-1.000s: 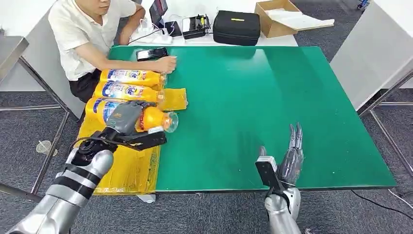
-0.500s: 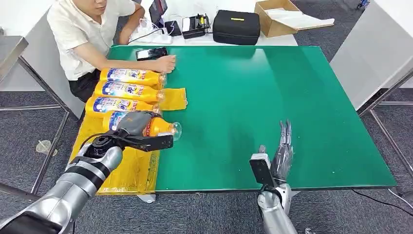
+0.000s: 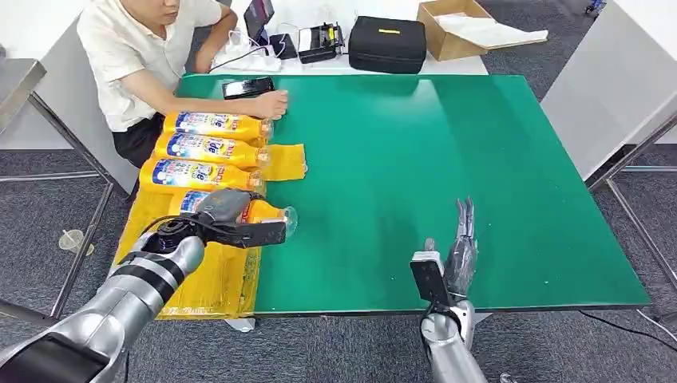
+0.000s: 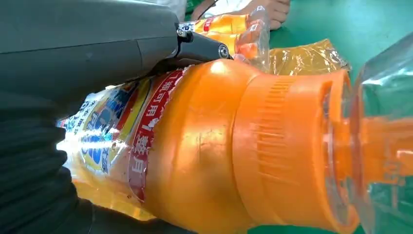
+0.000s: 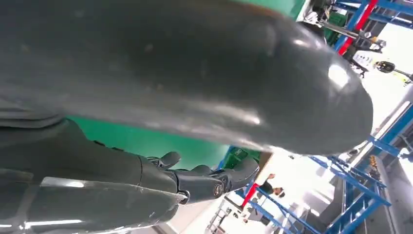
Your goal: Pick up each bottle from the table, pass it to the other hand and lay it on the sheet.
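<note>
On the yellow sheet (image 3: 215,275) at the table's left edge, left hand (image 3: 227,215) grips bottle 4 (image 3: 263,212), laying it beside 3 others. Right hand (image 3: 459,255) spread, empty. You release next.

The sheet (image 3: 209,275) lies along the table's (image 3: 447,159) left edge. On it, three bottles (image 3: 204,148) lie side by side; nearer the robot a fourth bottle (image 3: 254,212) lies in the left hand (image 3: 226,215). The right hand (image 3: 452,259) stands at the near edge. A person (image 3: 140,56) sits at the far left corner, beside a phone (image 3: 248,87).
</note>
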Robot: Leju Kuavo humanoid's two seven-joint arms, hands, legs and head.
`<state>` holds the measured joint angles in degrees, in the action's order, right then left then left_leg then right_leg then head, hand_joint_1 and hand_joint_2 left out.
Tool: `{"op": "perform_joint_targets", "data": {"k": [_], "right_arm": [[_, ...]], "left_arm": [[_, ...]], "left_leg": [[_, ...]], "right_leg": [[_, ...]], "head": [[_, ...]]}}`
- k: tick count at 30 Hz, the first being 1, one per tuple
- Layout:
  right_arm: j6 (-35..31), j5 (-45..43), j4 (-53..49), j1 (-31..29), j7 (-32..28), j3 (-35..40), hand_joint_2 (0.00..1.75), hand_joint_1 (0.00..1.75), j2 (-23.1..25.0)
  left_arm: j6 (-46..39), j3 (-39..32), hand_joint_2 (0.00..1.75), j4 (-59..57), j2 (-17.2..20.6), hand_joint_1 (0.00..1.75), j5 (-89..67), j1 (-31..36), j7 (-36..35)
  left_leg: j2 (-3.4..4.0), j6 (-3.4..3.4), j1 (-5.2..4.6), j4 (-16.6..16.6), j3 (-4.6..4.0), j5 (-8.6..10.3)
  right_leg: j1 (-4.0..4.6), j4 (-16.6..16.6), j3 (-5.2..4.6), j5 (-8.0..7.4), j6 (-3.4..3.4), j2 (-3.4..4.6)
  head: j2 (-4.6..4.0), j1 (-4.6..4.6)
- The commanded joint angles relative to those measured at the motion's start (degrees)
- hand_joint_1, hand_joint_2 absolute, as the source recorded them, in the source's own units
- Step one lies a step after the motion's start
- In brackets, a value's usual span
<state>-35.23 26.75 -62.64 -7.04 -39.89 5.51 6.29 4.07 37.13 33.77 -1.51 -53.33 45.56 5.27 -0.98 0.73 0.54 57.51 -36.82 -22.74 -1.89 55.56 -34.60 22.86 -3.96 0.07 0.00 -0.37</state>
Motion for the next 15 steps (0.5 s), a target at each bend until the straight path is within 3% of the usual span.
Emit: {"op": "perform_joint_targets", "data": {"k": [1, 8, 9, 10, 11, 12, 15], "right_arm": [[-4.77, -1.35, 3.74, -1.96, -0.11, 2.17, 0.00, 0.00, -1.28], [-4.77, -2.63, 5.08, -2.53, -0.11, 3.12, 0.00, 0.00, -1.87], [-4.77, -2.53, 5.11, -2.52, -0.11, 2.99, 1.75, 0.00, -1.98], [-4.77, -2.48, 5.12, -2.48, -0.11, 3.02, 1.75, 0.00, -2.02], [-4.77, -2.33, 5.06, -2.43, -0.11, 2.95, 1.75, 0.00, -2.08], [-4.77, -2.25, 5.43, -2.43, -0.11, 2.83, 1.75, 0.00, -2.15], [-4.77, -2.53, 5.18, -2.29, -0.11, 3.05, 1.75, 0.00, -2.41]], "left_arm": [[0.80, 0.57, 1.75, -5.48, -1.17, 1.75, 0.64, 2.50, -0.81], [0.25, 1.02, 1.75, -7.94, -1.29, 1.62, 0.29, 1.34, -2.70], [-0.67, 0.54, 1.75, -7.80, -1.30, 0.51, 0.67, 1.05, -2.74], [-0.80, 0.68, 1.75, -7.78, -1.24, 0.59, 0.54, 1.00, -2.68], [-2.00, 0.59, 1.75, -7.27, -1.15, 0.33, 0.51, 0.73, -2.42], [-1.88, 1.85, 0.00, -7.08, -1.25, 0.00, -0.68, 1.13, -2.18], [1.46, 3.10, 0.00, -6.27, -1.47, 0.00, -0.87, 2.11, -1.60]], "left_leg": [[0.10, 0.00, 0.05, 0.03, 0.17, -0.09], [0.14, 0.00, 0.02, -0.02, 0.24, -0.09], [0.19, -0.01, 0.05, 0.00, 0.38, -0.17], [0.17, 0.00, 0.02, -0.02, 0.27, -0.10], [0.21, -0.01, 0.05, 0.01, 0.38, -0.18], [0.27, -0.01, 0.07, 0.03, 0.52, -0.24], [0.08, 0.00, 0.02, 0.00, 0.17, -0.06]], "right_leg": [[0.09, -0.03, 0.19, 0.04, 0.16, 0.04], [0.05, -0.06, 0.24, 0.05, 0.15, 0.08], [0.10, -0.07, 0.39, 0.10, 0.24, 0.10], [0.06, -0.06, 0.27, 0.05, 0.16, 0.10], [0.10, -0.06, 0.39, 0.10, 0.23, 0.12], [0.13, -0.06, 0.52, 0.15, 0.30, 0.15], [0.05, -0.03, 0.18, 0.04, 0.13, 0.01]], "head": [[0.00, 0.00], [0.00, 0.00], [0.00, 0.00], [0.00, -0.02], [0.00, 0.00], [0.00, 0.00], [0.00, 0.00]]}}
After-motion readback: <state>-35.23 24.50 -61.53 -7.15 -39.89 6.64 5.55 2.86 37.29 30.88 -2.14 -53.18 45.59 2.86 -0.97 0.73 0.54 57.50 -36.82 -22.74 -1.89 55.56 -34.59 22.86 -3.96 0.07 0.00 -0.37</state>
